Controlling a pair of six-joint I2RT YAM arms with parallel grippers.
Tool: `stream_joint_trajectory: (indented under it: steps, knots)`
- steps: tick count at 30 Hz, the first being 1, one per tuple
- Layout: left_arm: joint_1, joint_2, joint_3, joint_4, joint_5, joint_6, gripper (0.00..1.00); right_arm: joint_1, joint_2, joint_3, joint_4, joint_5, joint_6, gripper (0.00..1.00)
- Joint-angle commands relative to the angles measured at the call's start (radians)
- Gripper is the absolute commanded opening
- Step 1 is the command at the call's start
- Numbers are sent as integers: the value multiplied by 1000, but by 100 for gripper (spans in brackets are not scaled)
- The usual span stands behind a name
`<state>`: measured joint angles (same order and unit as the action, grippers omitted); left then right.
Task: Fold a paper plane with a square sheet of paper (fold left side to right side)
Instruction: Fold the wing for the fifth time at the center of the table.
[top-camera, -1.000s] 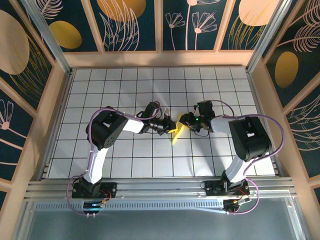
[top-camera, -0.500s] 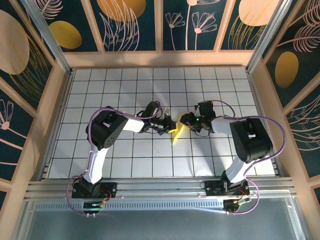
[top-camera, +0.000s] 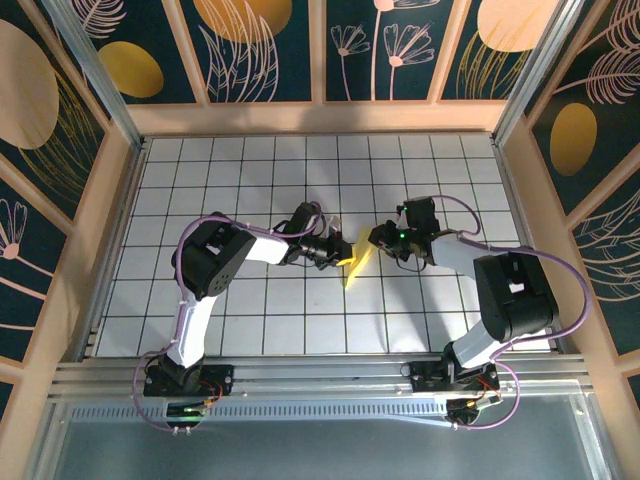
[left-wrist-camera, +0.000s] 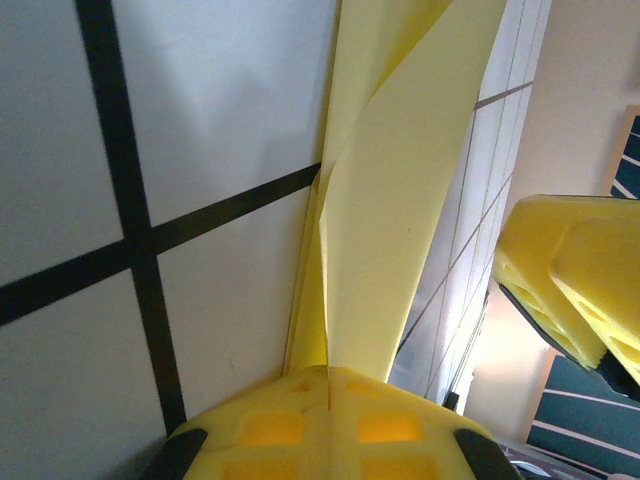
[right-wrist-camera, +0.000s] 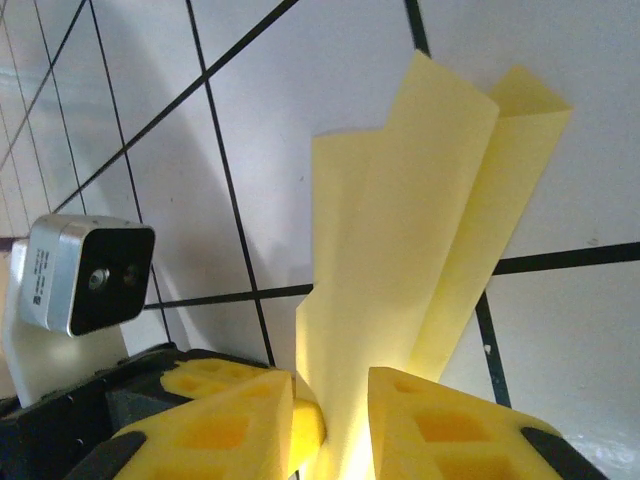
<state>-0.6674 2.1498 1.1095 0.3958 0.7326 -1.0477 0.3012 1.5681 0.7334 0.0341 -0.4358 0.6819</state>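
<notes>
The paper (top-camera: 354, 266) is pinched tight in the left gripper (top-camera: 336, 251), on edge over the surface (top-camera: 250, 180). The right gripper (top-camera: 377, 238) is partly open, raised clear of the paper. The side-to-side fold seems in hand: next, edges must be matched and creased.

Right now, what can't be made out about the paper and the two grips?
Top external: folded paper too small, partly hidden by the left gripper; fold stage unreadable.
Left wrist: shut fingers hide the paper's held end.
</notes>
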Motion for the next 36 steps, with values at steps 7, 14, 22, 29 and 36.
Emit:
stream_joint_trajectory:
  steps: [7, 14, 22, 29, 36]
  knots:
    - [7, 53, 6, -90, -76, 28, 1, 45, 98, 129, -75, 18, -35, 14]
    - [6, 54, 9, -93, -75, 32, 2, 64, 154, 144, -96, 37, -34, 14]
    - [7, 56, 10, -94, -75, 32, 2, 65, 166, 123, -113, 63, -39, 13]
    - [7, 58, 12, -96, -74, 32, 1, 65, 153, 90, -78, 68, -27, 11]
    - [6, 59, 12, -97, -75, 31, 1, 61, 158, 70, -68, 65, -26, 7]
